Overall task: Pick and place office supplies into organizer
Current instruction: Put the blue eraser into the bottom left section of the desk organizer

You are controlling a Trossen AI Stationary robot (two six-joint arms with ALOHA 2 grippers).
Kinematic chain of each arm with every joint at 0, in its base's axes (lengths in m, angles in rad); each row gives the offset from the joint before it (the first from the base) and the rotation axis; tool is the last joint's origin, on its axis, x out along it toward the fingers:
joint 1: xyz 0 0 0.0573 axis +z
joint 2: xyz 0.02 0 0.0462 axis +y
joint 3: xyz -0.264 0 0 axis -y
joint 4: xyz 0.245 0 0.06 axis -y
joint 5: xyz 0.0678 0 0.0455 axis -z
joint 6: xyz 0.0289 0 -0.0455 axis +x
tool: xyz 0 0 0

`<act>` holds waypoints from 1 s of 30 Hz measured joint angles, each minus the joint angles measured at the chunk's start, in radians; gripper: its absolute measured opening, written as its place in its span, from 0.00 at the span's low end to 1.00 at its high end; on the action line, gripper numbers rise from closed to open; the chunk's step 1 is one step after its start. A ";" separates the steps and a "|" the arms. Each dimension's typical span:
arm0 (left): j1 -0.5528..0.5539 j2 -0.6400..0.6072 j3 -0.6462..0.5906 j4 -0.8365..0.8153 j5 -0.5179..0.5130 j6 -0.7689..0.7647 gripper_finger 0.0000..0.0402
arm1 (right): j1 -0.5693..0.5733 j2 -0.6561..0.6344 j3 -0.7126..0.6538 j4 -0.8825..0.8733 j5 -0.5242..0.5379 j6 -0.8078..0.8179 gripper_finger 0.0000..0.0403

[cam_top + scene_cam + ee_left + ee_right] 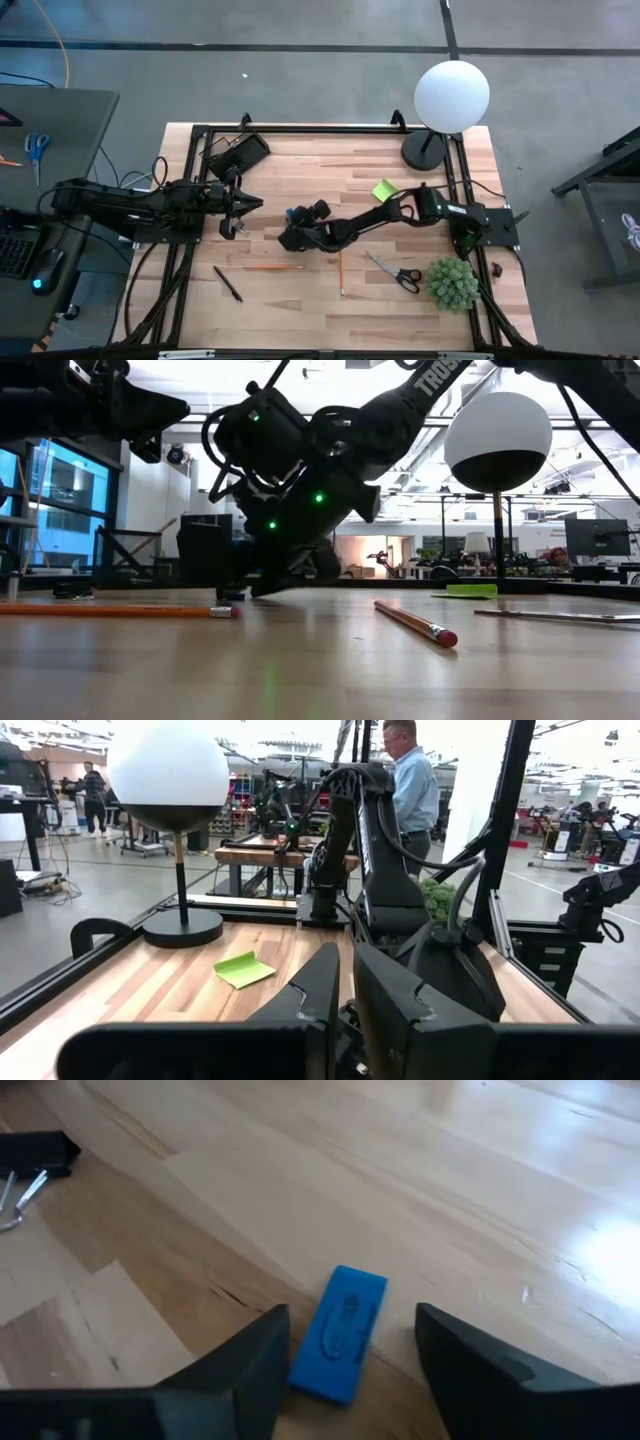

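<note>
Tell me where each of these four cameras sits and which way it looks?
High: overhead, straight down on the table and both arms.
Low: at tabletop height, looking level across at a pencil; arms overhead.
Left wrist: on the left arm, looking past its shut fingers toward the lamp.
Right wrist: looking down between the open right gripper at the blue eraser.
Shared: the sticky-note pad.

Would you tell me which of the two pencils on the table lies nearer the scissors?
The upright one in the high view, the pencil pointing toward the table's front edge, just left of the scissors. The other pencil lies crosswise, farther left, near the pen.
</note>
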 joint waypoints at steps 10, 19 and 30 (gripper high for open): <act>0.000 0.000 0.000 0.000 0.000 0.000 0.06 | 0.000 0.020 0.000 0.057 -0.007 -0.080 0.18; 0.000 0.000 0.000 -0.041 0.000 0.056 0.06 | 0.011 -0.022 -0.006 0.044 -0.031 -0.188 0.09; 0.000 0.000 0.000 -0.074 -0.015 0.143 0.06 | 0.013 -0.215 -0.005 -0.201 -0.179 -0.182 0.10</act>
